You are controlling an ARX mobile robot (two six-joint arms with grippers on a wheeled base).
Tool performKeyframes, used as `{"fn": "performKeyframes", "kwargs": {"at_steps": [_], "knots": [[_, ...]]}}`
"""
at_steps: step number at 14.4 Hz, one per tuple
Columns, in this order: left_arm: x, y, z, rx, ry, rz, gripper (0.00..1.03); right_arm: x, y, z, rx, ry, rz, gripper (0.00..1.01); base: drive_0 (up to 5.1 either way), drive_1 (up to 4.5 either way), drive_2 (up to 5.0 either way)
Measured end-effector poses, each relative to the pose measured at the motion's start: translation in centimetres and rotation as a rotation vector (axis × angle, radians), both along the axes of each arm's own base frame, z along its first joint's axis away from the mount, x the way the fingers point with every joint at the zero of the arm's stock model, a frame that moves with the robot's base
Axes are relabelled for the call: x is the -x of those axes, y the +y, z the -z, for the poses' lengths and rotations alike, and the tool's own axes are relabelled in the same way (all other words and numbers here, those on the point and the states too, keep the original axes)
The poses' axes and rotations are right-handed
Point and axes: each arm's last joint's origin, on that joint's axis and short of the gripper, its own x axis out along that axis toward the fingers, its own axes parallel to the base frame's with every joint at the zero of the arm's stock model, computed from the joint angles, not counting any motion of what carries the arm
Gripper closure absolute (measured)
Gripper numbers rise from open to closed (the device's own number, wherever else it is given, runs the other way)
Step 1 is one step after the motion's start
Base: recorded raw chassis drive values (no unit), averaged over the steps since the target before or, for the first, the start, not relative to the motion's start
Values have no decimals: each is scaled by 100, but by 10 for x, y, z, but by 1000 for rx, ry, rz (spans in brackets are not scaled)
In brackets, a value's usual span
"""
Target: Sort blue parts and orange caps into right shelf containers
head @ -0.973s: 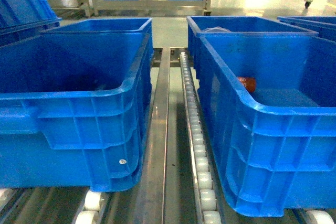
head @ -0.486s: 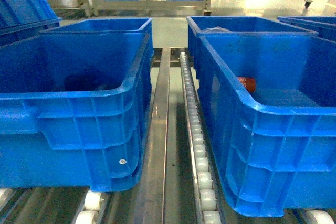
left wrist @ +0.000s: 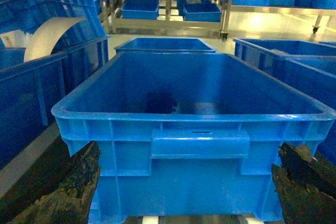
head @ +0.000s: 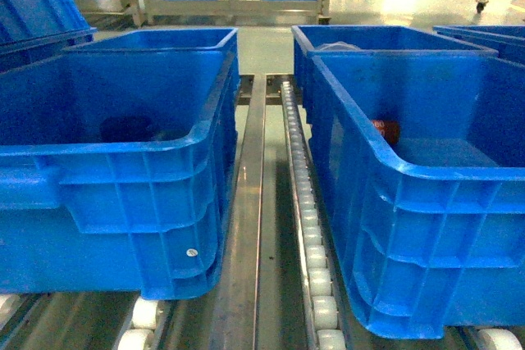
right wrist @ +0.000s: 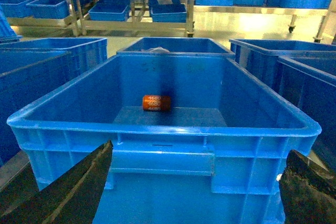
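The right gripper stood spread wide and empty before the right container, its dark fingers flanking the near wall. Beyond them, on the crate's floor near the far wall, lay the orange cap, unmoved from a second earlier: a small cylinder with white numerals.

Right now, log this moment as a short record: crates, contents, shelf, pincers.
left crate: large blue container on the shelf, a dark item on its floor, too dim to identify
right crate: large blue container holding one orange cap lying on its side, white print on it
shelf: steel rail and white rollers between the two crates
left pincer: open, fingers either side of the left crate, empty
right pincer: open, facing the right crate, empty
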Motion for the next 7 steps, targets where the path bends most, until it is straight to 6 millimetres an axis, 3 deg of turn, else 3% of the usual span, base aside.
{"fn": "performKeyframes", "kwargs": {"at_steps": [7], "knots": [[0, 0, 0, 0, 0, 0, 5, 0, 0, 0, 0, 0, 0, 3, 0, 0, 0]]}}
